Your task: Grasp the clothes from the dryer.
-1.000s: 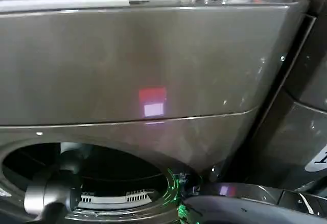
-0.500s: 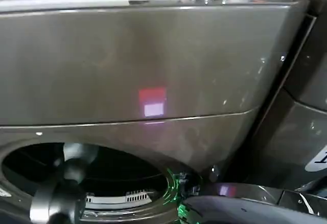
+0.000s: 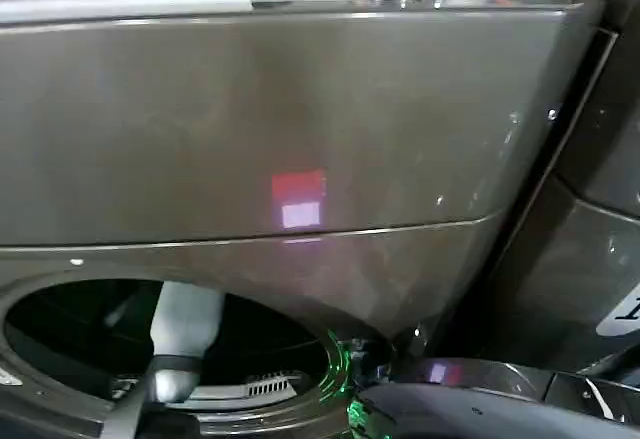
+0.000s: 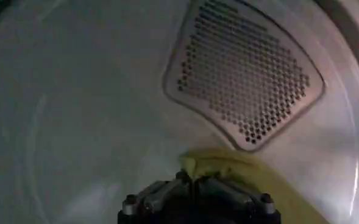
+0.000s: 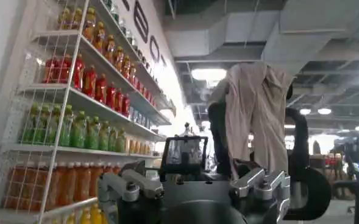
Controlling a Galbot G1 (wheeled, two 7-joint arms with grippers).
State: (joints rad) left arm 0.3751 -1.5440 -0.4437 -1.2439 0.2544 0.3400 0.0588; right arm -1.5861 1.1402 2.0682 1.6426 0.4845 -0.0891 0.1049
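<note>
Left claw [image 4: 194, 178] pinching clothes [image 4: 252, 176] inside dryer [image 3: 300, 129]

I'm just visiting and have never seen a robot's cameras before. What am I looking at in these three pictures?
They are three cameras on one two-armed robot. The head camera looks down at the dryer, a big bronze-brown machine; the robot's left arm reaches into its round opening. The left wrist camera looks from that arm inside the pale drum, with a perforated vent plate on its back wall. There the left gripper has its fingers closed on the clothes, a small yellow-green wad. The right wrist camera looks out into the room from the idle right gripper, which is open: drink shelves and a draped cloth.
</note>
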